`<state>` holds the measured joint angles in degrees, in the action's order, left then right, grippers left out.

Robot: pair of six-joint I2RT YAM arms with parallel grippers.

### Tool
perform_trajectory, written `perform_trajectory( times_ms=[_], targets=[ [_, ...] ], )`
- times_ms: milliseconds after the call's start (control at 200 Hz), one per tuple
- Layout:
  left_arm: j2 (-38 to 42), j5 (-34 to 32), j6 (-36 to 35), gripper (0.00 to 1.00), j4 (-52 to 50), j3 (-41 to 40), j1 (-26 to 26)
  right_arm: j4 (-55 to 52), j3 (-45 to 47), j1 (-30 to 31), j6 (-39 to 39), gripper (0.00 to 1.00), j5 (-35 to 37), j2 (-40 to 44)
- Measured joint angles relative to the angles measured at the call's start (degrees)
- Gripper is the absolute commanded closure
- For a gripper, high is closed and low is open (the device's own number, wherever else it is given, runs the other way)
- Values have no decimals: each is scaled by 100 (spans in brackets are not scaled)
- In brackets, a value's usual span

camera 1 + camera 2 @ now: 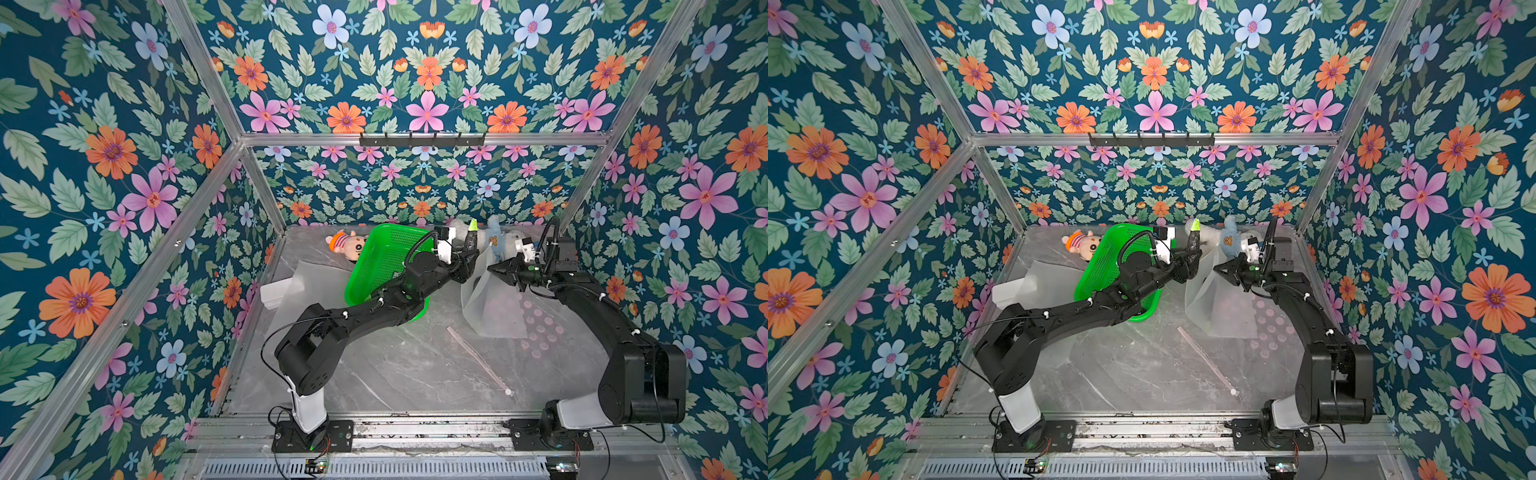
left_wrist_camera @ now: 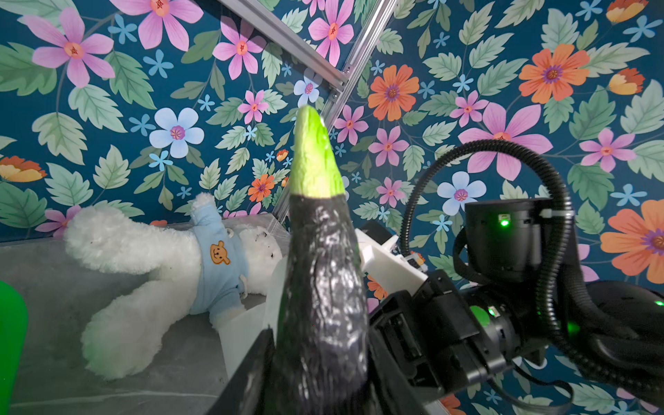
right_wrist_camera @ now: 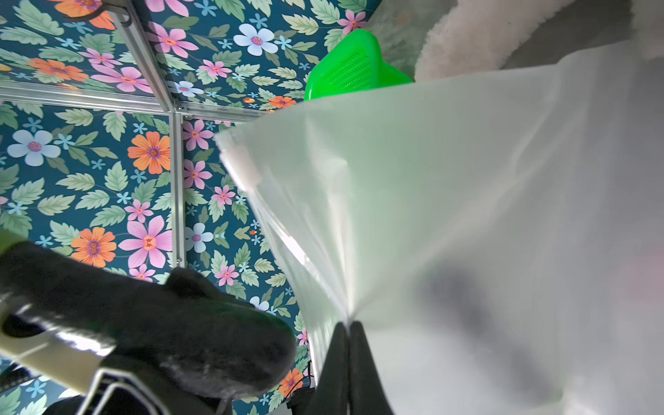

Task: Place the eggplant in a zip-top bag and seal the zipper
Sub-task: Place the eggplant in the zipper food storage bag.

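Observation:
In both top views the dark purple eggplant (image 1: 471, 246) (image 1: 1192, 247) stands upright, green stem end up, with my left gripper (image 1: 466, 266) shut on its lower part. In the left wrist view the eggplant (image 2: 319, 280) fills the gap between the black fingers (image 2: 251, 377). My right gripper (image 1: 492, 268) (image 3: 348, 325) is shut on a lifted fold of the translucent zip-top bag (image 1: 494, 307) (image 3: 449, 179), just right of the eggplant. The rest of the bag hangs down; the pale pink dots are on something else on the table. A thin pink strip (image 1: 478, 359) lies flat on the table, ending in a white tip (image 1: 508, 391).
A green mesh basket (image 1: 382, 257) lies tilted under my left arm. A plush doll in an orange striped hat (image 1: 345, 243) and a white plush bear in a blue shirt (image 2: 215, 258) lie along the back wall. More translucent plastic (image 1: 299, 282) lies at the left.

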<state>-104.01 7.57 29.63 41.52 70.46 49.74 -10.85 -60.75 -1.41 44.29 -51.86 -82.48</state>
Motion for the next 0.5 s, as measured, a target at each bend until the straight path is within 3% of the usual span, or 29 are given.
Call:
perform_trajectory(
  times_ms=[501],
  targets=[
    [-297, 39, 17, 60, 129, -208, 229, 505, 114, -286, 525, 100, -345, 50]
  ],
)
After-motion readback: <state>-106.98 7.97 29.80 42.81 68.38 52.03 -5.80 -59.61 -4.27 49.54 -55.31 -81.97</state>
